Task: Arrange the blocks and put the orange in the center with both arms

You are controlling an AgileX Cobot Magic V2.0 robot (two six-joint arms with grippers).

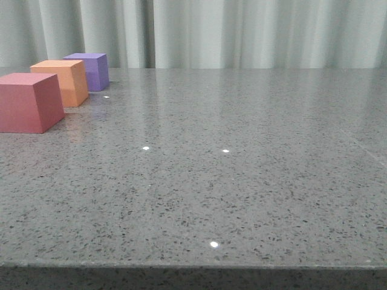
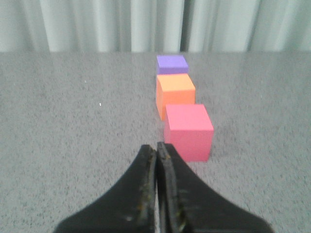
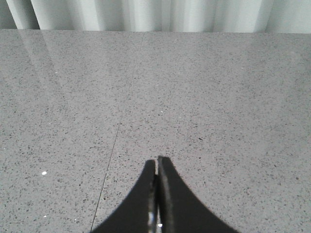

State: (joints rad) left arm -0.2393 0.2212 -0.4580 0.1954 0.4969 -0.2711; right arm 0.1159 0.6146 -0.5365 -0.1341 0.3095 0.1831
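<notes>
**Orange cube sitting mid-row; both claws pressed together and holding nothing**

The three blocks are standing in a single file near the left edge of the table (image 1: 254, 181), toward its far left corner. The pink-red cube (image 1: 29, 101) is lying nearest the front edge, the orange cube (image 1: 62, 81) is sitting just behind it, and the purple cube (image 1: 91, 70) is standing farthest back, close to the curtain (image 1: 242, 33). The file is running from front to back, slanting slightly inward as it recedes. Neighbouring cubes look just beside one another; whether they are touching cannot be told.

The left gripper (image 2: 156, 148) is hovering just short of the pink-red cube (image 2: 189, 131), its fingers pressed together on nothing, pointing along the row toward the orange cube (image 2: 175, 94) and the purple cube (image 2: 172, 63). The right gripper (image 3: 157, 162) is also pinched closed and empty, facing bare table (image 3: 218, 97) well apart from the blocks.

Judging from this, the orange already seems to be occupying the middle place, so the arranging step looks done or nearly so. Any further move would call for spreading the claw first, then straightening the row. Being cubes, the blocks are showing no long axis; their faces are lying roughly square to the table's edges.
</notes>
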